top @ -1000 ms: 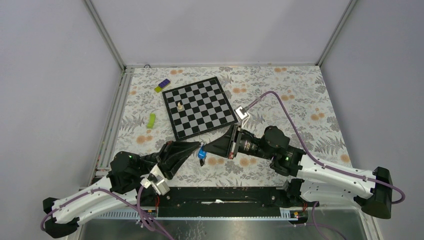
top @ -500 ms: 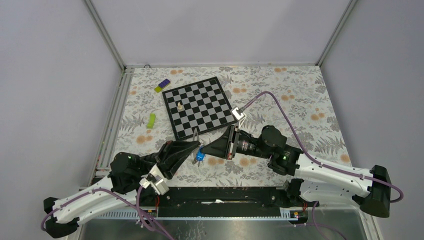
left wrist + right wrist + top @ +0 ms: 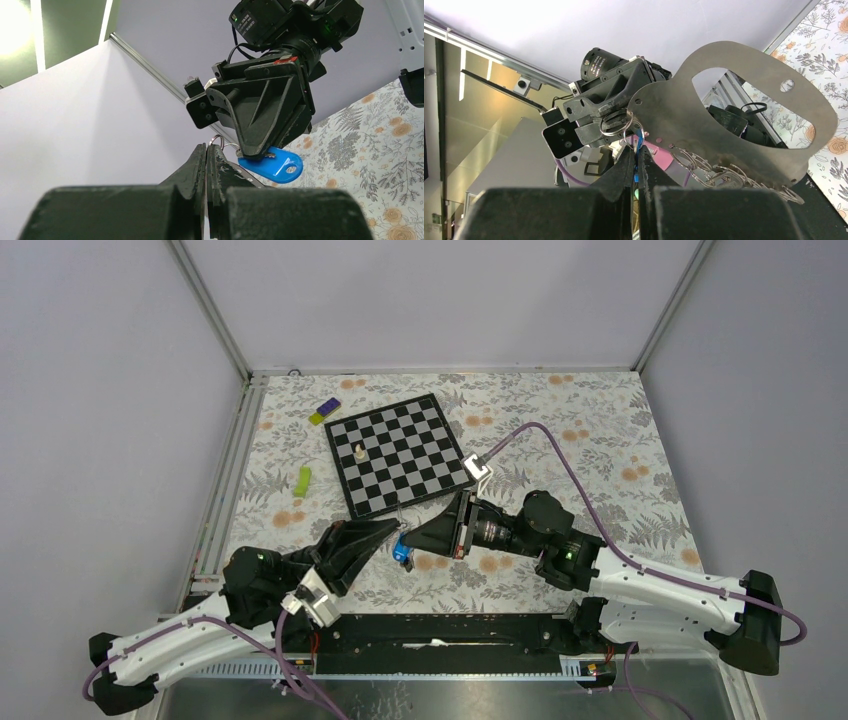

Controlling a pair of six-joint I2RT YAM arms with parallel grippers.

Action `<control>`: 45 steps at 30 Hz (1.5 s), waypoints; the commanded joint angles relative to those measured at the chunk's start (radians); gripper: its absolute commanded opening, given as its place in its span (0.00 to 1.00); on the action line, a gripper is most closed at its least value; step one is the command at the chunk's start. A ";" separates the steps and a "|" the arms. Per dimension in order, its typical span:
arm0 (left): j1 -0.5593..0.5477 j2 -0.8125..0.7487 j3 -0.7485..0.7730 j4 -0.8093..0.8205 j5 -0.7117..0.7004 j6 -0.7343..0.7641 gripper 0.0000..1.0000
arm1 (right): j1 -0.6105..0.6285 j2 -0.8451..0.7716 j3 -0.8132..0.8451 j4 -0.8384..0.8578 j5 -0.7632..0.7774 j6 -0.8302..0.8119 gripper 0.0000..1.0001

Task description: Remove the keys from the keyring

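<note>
The two grippers meet above the flowered table, just in front of the chessboard. My left gripper (image 3: 392, 529) (image 3: 206, 148) is shut on a flat silvery metal plate, which looms large and close in the right wrist view. The wire keyring (image 3: 218, 141) (image 3: 616, 122) pokes out at the left gripper's tips. My right gripper (image 3: 414, 538) (image 3: 636, 152) is shut on the keyring's blue plastic tag (image 3: 402, 551) (image 3: 274, 165). Several more wire loops (image 3: 724, 175) show along the plate's lower edge. Whether keys hang there I cannot tell.
A chessboard (image 3: 400, 452) lies tilted behind the grippers with a white chess piece (image 3: 359, 452) on its left side. A green piece (image 3: 302, 481) and a purple-and-yellow block (image 3: 324, 411) lie at the left. A metal rail (image 3: 228, 480) borders the table's left edge.
Both gripper tips have barely moved, still joined at the keyring. The blue tag has swung a little and the plate's thin edge now sticks up between them.
</note>
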 commanded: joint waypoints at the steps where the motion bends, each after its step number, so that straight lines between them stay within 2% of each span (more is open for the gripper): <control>1: -0.001 0.001 0.004 0.102 -0.058 -0.002 0.00 | -0.004 -0.016 0.033 0.017 -0.021 -0.031 0.00; 32: -0.001 0.064 0.018 0.033 -0.092 0.013 0.00 | -0.004 -0.040 0.049 -0.022 -0.013 -0.080 0.00; 45: -0.001 0.092 0.074 -0.121 -0.008 0.037 0.00 | -0.004 -0.039 0.075 -0.085 -0.008 -0.127 0.00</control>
